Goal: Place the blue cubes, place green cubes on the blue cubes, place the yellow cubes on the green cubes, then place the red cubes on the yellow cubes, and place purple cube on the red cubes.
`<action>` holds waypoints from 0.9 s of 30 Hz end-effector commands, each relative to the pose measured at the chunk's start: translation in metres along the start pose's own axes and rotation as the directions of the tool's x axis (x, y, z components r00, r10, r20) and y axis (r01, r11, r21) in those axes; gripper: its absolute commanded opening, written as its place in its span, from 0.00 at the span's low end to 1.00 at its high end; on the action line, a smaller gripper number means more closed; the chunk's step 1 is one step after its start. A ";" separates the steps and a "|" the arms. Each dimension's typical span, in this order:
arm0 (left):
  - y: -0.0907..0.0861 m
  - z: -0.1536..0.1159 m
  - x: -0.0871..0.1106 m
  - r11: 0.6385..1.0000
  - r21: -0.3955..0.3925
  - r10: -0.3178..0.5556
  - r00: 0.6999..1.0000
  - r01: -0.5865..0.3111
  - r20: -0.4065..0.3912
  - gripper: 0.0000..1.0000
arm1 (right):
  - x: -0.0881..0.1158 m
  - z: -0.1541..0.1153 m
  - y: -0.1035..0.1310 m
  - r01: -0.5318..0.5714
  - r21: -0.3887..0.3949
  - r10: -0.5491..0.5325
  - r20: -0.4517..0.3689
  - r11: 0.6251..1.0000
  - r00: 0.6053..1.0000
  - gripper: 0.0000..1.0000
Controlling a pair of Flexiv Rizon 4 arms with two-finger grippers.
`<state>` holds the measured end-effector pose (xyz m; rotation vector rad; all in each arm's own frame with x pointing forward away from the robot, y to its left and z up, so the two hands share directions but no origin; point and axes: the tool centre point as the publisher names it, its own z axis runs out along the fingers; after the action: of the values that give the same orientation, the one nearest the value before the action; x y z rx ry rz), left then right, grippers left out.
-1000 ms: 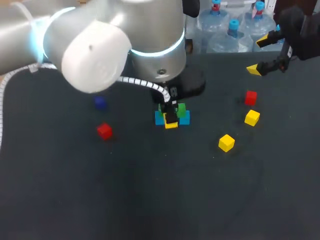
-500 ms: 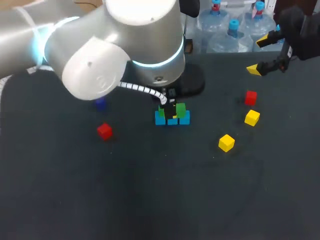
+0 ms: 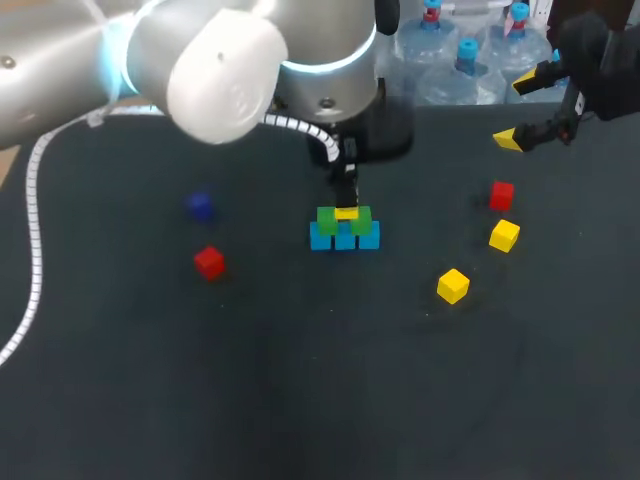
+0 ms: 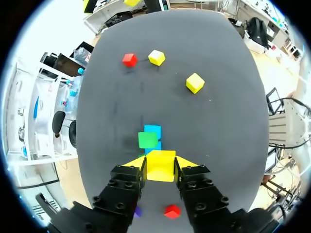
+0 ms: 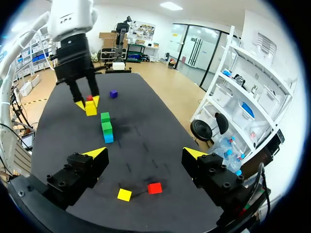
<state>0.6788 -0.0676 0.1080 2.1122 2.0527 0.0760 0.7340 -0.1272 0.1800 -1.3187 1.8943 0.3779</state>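
Dark tabletop (image 3: 300, 380), head view: blue cubes (image 3: 345, 239) sit in a row with green cubes (image 3: 327, 220) on them, my left gripper (image 3: 346, 206) holding a yellow cube (image 3: 346, 213) just over the greens. Two yellows (image 3: 453, 285), two reds (image 3: 209, 262) and the purple cube (image 3: 200, 206) lie loose, so I reckon most stacking remains. Left wrist view: fingers (image 4: 132, 164) clamp that yellow. Right wrist view: my right gripper (image 5: 146, 155) hangs spread, empty.

Nothing can be read here: no text, number, label or sign shows on the coloured cubes (image 3: 453, 285) or on the dark surface (image 3: 300, 380).
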 end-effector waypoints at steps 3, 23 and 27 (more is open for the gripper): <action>0.017 0.009 -0.003 0.996 0.086 -0.001 1.000 0.002 -0.012 0.00 | 0.000 0.001 0.000 0.000 0.000 0.000 0.001 1.000 1.000 1.00; 0.027 0.040 0.004 0.995 0.095 -0.015 0.998 0.020 -0.054 0.00 | 0.000 0.001 0.000 0.000 0.000 0.000 0.001 1.000 1.000 1.00; 0.029 0.041 0.005 0.996 0.091 -0.017 0.998 0.021 -0.053 0.00 | 0.000 0.001 0.000 0.000 0.000 0.000 0.001 1.000 1.000 1.00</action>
<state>0.7105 -0.0667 0.0723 2.1593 2.1423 0.0378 0.7340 -0.1271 0.1800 -1.3189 1.8943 0.3779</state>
